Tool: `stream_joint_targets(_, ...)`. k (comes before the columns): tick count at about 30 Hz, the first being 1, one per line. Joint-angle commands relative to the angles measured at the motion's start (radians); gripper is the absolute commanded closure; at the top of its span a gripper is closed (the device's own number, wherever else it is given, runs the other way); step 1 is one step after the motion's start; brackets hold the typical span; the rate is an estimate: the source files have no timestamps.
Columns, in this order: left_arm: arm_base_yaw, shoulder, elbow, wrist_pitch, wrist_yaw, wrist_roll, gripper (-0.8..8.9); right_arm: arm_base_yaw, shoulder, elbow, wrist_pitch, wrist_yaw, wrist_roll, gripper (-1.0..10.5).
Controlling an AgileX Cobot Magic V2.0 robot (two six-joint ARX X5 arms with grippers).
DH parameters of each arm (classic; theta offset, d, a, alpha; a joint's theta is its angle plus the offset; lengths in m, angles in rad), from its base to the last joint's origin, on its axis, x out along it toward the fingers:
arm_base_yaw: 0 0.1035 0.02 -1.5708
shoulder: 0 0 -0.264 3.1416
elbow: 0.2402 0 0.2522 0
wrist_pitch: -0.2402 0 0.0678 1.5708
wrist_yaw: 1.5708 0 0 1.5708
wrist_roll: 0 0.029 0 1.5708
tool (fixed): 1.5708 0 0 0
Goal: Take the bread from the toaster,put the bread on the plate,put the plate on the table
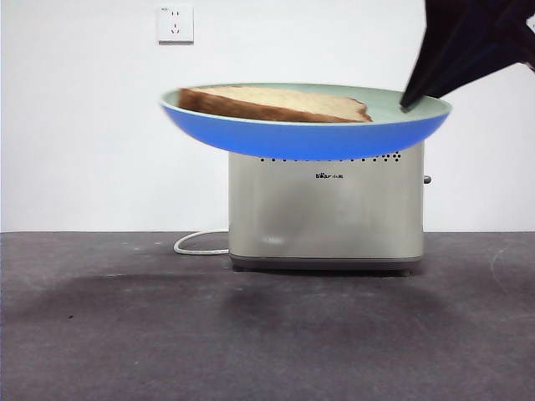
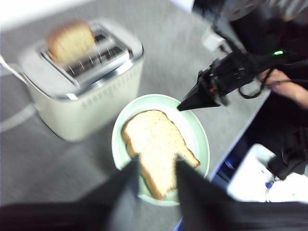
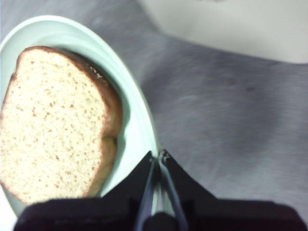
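The plate (image 1: 305,138), mint inside and blue underneath, hangs in the air in front of the toaster (image 1: 326,209), level with its top. The bread (image 1: 276,104) lies flat on it. My right gripper (image 1: 407,104) comes down from the upper right, shut on the plate's rim (image 3: 137,110); its wrist view shows the jaws (image 3: 158,156) pinching the rim beside the bread (image 3: 53,125). My left gripper (image 2: 156,168) is open and hovers above the bread (image 2: 156,144) and plate (image 2: 195,130), holding nothing. Beneath lies the dark table (image 1: 267,334).
A second slice (image 2: 71,42) stands in a slot of the toaster (image 2: 91,96). The white cord (image 1: 196,244) trails off the toaster's left side. A wall socket (image 1: 175,23) is high on the back wall. A white box (image 2: 260,178) sits beyond the table's edge.
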Motion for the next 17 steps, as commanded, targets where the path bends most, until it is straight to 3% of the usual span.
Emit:
stream_joint_targets(1, 0.0, -0.091, -0.001, 0.008, -0.045, 0.025, 8.22, -0.038, 0.039, 0.003, 0.011, -0.008, -0.012, 9.6)
stream_joint_targets(8, -0.002, -0.299, -0.001, 0.0, -0.133, 0.024, 8.22, -0.06, 0.217, 0.003, 0.013, -0.007, -0.05, 9.6)
stream_joint_targets(17, -0.002, -0.348, -0.001, -0.114, -0.152, 0.024, 8.22, -0.06, 0.404, 0.003, 0.087, 0.014, -0.057, 9.6)
